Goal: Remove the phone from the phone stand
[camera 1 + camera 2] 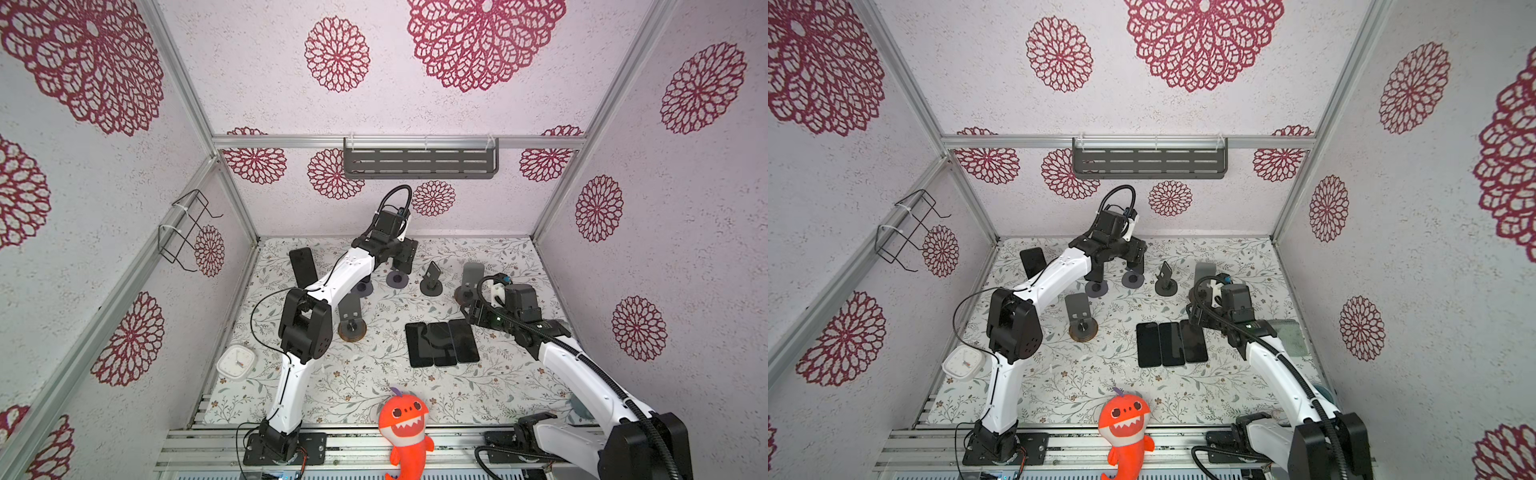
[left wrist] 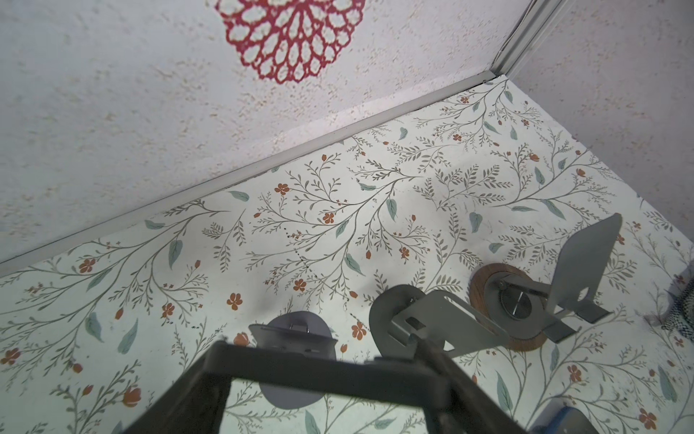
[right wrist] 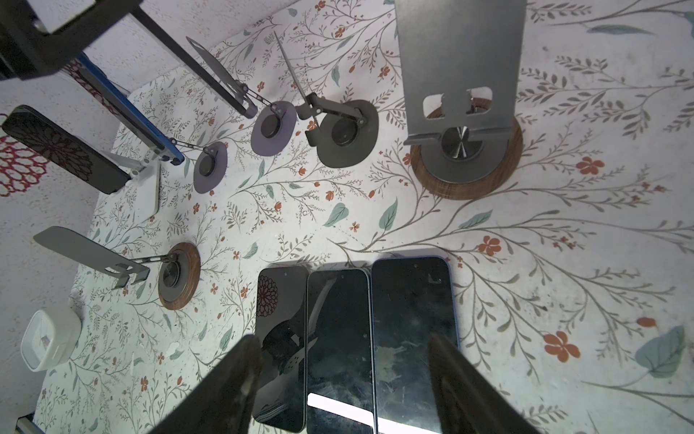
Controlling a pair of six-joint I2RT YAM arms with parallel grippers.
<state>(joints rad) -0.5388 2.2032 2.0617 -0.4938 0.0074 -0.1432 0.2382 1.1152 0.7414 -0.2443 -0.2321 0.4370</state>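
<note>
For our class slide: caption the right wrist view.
Open right gripper above three phones lying side by side, a bare stand beyond.

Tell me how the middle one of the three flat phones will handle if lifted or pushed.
The middle phone looks a thin, rigid slab, so it should not flex. Its glossy screen mirrors the light, so it is probably slippery. Neighbour phones lie close along both long edges, so a sideways push would likely shift them too.
</note>
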